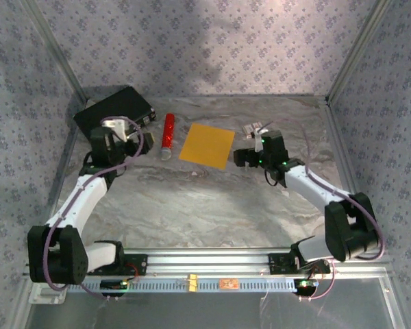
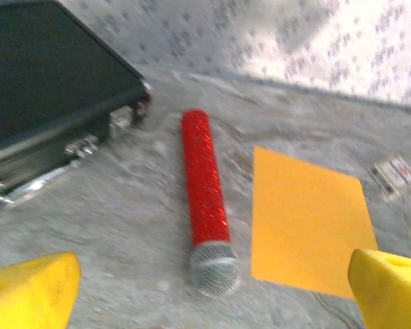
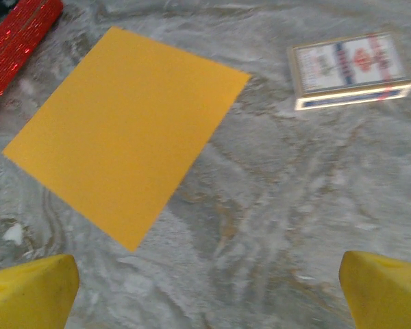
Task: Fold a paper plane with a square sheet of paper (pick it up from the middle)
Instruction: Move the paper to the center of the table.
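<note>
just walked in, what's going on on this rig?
Nothing is held yet. The square sheet of paper lies flat and unfolded on the table. The left gripper and right gripper are both open, one on each side of it, touching nothing. A red cylinder lies just left of the sheet.

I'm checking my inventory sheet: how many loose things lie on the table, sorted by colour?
Orange-yellow: 1, the square sheet of paper
Red: 1, the cylinder
Black: 1, the case
White and red: 1, the small box
Total: 4
</note>
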### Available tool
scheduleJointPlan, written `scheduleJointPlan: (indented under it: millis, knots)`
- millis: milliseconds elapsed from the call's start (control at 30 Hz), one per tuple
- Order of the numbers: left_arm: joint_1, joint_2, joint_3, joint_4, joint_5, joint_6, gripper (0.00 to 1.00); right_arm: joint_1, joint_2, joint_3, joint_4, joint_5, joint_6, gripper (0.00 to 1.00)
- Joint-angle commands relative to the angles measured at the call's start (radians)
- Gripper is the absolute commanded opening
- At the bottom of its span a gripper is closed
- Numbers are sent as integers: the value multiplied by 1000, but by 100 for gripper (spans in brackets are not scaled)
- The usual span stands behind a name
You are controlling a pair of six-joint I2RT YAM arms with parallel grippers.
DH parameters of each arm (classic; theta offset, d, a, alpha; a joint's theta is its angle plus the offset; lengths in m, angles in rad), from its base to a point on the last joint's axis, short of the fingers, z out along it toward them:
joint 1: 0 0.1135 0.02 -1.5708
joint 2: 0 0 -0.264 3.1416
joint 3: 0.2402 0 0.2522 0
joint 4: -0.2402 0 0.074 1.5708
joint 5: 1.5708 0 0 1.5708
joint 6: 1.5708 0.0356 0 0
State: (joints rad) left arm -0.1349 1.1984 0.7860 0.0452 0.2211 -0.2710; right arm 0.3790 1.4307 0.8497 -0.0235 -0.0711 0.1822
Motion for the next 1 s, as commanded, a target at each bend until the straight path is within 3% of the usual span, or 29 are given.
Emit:
scheduleJointPlan:
  millis: [0,67,233,567,667,800,967]
  knots:
    - [-130,-14,4,-57,-122,27,100,51,73,97,-55,-28,69,99]
    - [-195,-20,-12,-59,-177,37,100,77,129,150,-65,-43,103,99]
    - [-263,-73,-69,-47,-245,12,100,119,289,301,-126,-68,171,98]
    - [-248,-299,-166,-73,-292,-22,100,141,588,624,-274,-131,274,93]
    - [-234,-355,-184,-123,-387,-101,100,144,658,697,-313,-161,279,91]
    - [-217,-437,-239,-132,-403,-149,100,151,716,763,-348,-156,277,90]
    - [-191,-478,-302,-76,-275,-157,100,150,800,852,-432,-176,266,84]
